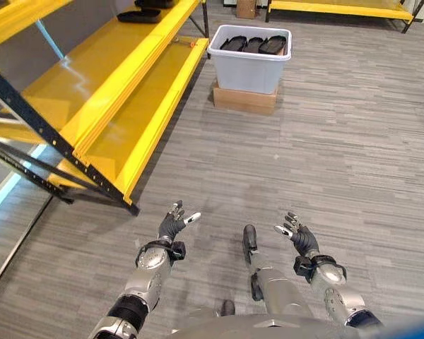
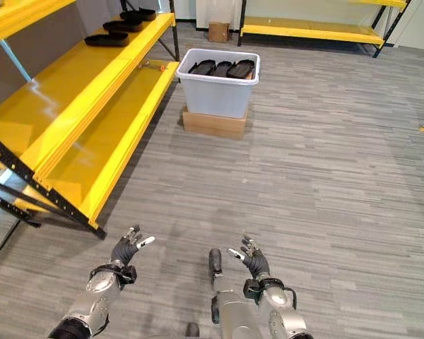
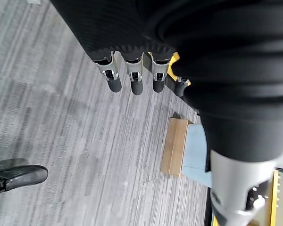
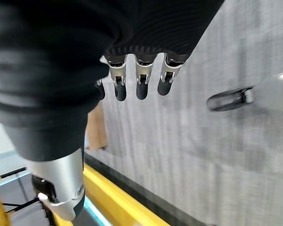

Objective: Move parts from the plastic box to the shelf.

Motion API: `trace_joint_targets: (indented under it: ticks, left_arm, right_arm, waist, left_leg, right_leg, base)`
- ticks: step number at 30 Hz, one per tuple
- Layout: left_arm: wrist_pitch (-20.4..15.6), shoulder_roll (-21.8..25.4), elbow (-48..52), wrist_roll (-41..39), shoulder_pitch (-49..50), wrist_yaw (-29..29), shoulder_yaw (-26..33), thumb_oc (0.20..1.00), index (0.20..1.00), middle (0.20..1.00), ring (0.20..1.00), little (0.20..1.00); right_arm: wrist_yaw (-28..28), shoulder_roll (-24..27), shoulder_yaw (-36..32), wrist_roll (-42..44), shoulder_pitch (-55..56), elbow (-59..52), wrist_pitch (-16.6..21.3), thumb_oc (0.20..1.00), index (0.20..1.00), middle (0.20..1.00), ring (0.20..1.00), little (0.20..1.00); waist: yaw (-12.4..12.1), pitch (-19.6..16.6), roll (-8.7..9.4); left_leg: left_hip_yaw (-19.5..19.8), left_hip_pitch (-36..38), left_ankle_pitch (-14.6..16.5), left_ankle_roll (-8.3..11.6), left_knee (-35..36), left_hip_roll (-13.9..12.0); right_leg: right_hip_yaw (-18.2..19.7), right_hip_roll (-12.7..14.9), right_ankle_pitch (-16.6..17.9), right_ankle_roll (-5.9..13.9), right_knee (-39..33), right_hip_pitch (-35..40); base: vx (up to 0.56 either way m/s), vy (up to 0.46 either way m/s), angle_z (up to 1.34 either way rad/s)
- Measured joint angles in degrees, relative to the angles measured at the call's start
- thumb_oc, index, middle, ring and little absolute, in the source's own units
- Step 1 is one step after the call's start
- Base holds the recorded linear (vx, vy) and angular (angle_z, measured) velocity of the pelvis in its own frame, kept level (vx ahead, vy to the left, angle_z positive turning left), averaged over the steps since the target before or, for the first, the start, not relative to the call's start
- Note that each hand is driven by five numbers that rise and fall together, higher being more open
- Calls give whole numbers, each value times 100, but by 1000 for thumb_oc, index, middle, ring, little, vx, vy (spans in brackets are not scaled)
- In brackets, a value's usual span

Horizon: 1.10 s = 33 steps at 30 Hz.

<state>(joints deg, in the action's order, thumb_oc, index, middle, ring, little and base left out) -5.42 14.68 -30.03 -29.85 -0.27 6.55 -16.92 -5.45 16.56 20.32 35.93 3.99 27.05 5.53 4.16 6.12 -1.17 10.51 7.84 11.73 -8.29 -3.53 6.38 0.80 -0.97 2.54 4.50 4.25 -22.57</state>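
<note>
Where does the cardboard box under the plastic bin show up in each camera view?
Left eye view: cardboard box upper centre, under the pale plastic bin.
Right eye view: the box upper centre, again under the bin.
Left wrist view: the box seen end-on past the fingers, beside the bin's pale wall.
Right wrist view: a tan strip that is probably the box.
Shared landmark: the yellow shelf beside it.

Yellow shelf (image 1: 113,85), pale grey plastic box (image 1: 249,70), black parts (image 1: 254,44).

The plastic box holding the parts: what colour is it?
The plastic box is pale grey, clearest in the right eye view.
</note>
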Motion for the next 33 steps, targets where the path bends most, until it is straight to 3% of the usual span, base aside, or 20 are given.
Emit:
trace_joint_targets:
  ticks: [2,4,7,8,10,13,15,16,17,20,22,23,24,25,26,28,29,31,32,33]
  left_arm:
    - [-8,-58,5,0,108,-14,-239,1000,1000,1000,1000,1000]
    - [-8,-51,-119,-15,96,-17,-310,1000,1000,1000,1000,1000]
    - [-18,-36,-97,-34,76,-24,-331,1000,1000,1000,1000,1000]
    - [-17,-5,-56,-41,49,-18,-333,1000,1000,1000,1000,1000]
    - [-77,94,225,-52,129,-20,-324,1000,1000,1000,1000,1000]
    - [-107,266,255,-107,150,-15,-310,1000,1000,1000,1000,1000]
    - [-102,450,404,-117,224,-18,-258,1000,1000,1000,1000,1000]
    - [-94,417,403,-140,320,-1,-174,1000,1000,1000,1000,1000]
    - [-78,377,400,-159,378,-7,-177,1000,1000,1000,1000,1000]
    - [-59,347,408,-158,552,-12,-140,1000,1000,1000,1000,1000]
    - [-66,344,401,-155,546,-18,-46,1000,1000,1000,1000,1000]
    - [-66,344,401,-155,546,-18,-46,1000,1000,1000,1000,1000]
    - [-58,340,405,-149,554,-14,-11,1000,1000,1000,1000,1000]
    - [-52,291,414,-150,617,-13,-4,1000,1000,1000,1000,1000]
    - [-50,289,465,-150,699,-15,21,1000,1000,1000,1000,1000]
    - [-36,324,474,-152,649,-8,73,1000,1000,1000,1000,1000]
    - [-37,294,534,-153,668,-6,68,1000,1000,1000,1000,1000]
    - [-36,285,681,-152,688,-7,99,1000,1000,1000,1000,1000]
    - [-38,326,708,-152,573,-8,110,1000,1000,1000,1000,1000]
    - [-70,350,703,-151,352,5,111,1000,1000,1000,1000,1000]
  right_arm:
    - [2,45,-2,92,76,10,1,1000,1000,1000,1000,1000]
    - [-4,57,-9,111,-1,23,27,1000,1000,1000,1000,1000]
    - [3,261,-62,134,-60,-52,162,1000,1000,1000,1000,1000]
    - [4,341,-72,158,-61,-15,184,1000,1000,1000,1000,1000]
    - [-12,444,-66,172,-30,112,191,1000,1000,1000,1000,1000]
    - [-15,369,71,210,-51,101,231,1000,1000,1000,1000,1000]
    - [-33,298,43,213,-116,46,232,1000,1000,1000,1000,1000]
    - [-78,256,-21,217,-213,34,240,1000,1000,1000,1000,1000]
    - [-108,247,-70,219,-243,27,248,1000,1000,1000,1000,1000]
    - [-145,274,-22,218,-135,56,250,1000,1000,1000,1000,1000]
    - [-147,298,52,216,-221,161,253,1000,1000,1000,1000,1000]
    - [-147,298,52,216,-221,161,253,1000,1000,1000,1000,1000]
    - [-152,262,68,196,-230,279,238,1000,1000,1000,1000,1000]
    - [-153,267,57,180,-175,340,227,1000,1000,1000,1000,1000]
    - [-137,243,42,140,-89,339,221,1000,1000,1000,1000,1000]
    - [-123,129,44,102,25,317,211,1000,1000,1000,1000,1000]
    - [-98,159,45,96,-28,319,200,1000,1000,1000,1000,1000]
    - [-85,198,62,96,-245,236,197,1000,1000,1000,1000,1000]
    - [-85,194,93,97,-103,74,189,1000,1000,1000,1000,1000]
    - [-40,177,297,96,-68,72,142,1000,1000,1000,1000,1000]
  waist:
    - [168,-286,-77]
    - [269,-446,-24]
    - [300,-514,-33]
    - [291,-522,-19]
    - [214,-623,-10]
    - [83,-544,247]
    - [-146,-267,589]
    - [-309,-129,794]
    - [-305,-59,785]
    - [-412,-5,420]
    - [-456,-98,367]
    - [-456,-98,367]
    - [-522,11,358]
    - [-647,59,258]
    - [-753,50,136]
    - [-755,32,348]
    - [-874,2,371]
    - [-781,-21,257]
    - [-627,-43,340]
    - [-672,-93,533]
  left_leg:
    - [227,380,84,256,193,-269]
    - [346,564,192,505,31,-471]
    - [418,511,-101,1089,-798,-648]
    - [421,434,-177,1182,-1261,-644]
    - [397,-250,-378,1388,-3211,-565]
    - [403,-1538,-743,1287,-5379,-404]
    - [139,-2312,-560,787,-5821,-166]
    - [-53,-2778,-378,703,-5275,-6]
    - [-212,-3111,-346,731,-4616,75]
    - [-679,-3432,-828,717,-2087,103]
    - [-832,-3362,-906,705,-588,193]
    - [-832,-3362,-906,705,-588,193]
    - [-822,-3283,-1086,560,254,500]
    - [-774,-2941,-1104,515,555,509]
    - [-718,-2535,-1272,82,552,334]
    - [-856,-2278,-1821,-360,505,364]
    - [-807,-2122,-1926,-528,555,353]
    - [-870,-2088,-1961,-503,221,344]
    - [-930,-1965,-1869,-235,48,407]
    - [-968,-1712,-1792,-110,55,420]
  right_leg:
    - [0,-129,34,22,201,429]
    - [-75,-301,396,-628,171,753]
    - [-226,-531,196,-1008,417,1058]
    - [-227,-605,-67,-849,357,1274]
    - [-111,-848,-432,-1215,122,1778]
    - [219,-988,-647,-1565,220,2000]
    - [695,-840,-742,-1713,160,2232]
    - [862,-678,-721,-1643,136,2412]
    - [868,-600,-799,-1480,42,2595]
    - [804,-699,-1052,-1100,-312,3384]
    - [809,-741,-1214,-914,-613,3622]
    - [809,-741,-1214,-914,-613,3622]
    - [1012,-746,-1233,-863,-615,3983]
    - [1323,-953,-1242,-839,-376,4260]
    - [1600,-1210,-1293,-731,-65,4530]
    - [1573,-1155,-1589,-265,669,4476]
    - [1518,-952,-1855,-249,931,4320]
    - [1574,-630,-1766,-41,962,4057]
    - [1399,-679,-1578,-97,1400,4056]
    - [998,-716,-1106,255,2869,3439]
  base:
    - [446,-212,55]
    - [322,-136,31]
    - [433,-208,5]
    - [504,-255,6]
    - [300,-176,-21]
    - [309,-212,-32]
    - [184,-41,-63]
    - [228,1,-80]
    - [283,37,-62]
    - [331,52,-40]
    - [386,61,-40]
    - [373,75,-28]
    - [480,172,-36]
    - [466,195,-63]
    - [486,223,-38]
    - [401,171,-34]
    - [398,147,-94]
    - [319,98,-70]
    - [326,138,4]
    - [217,112,31]
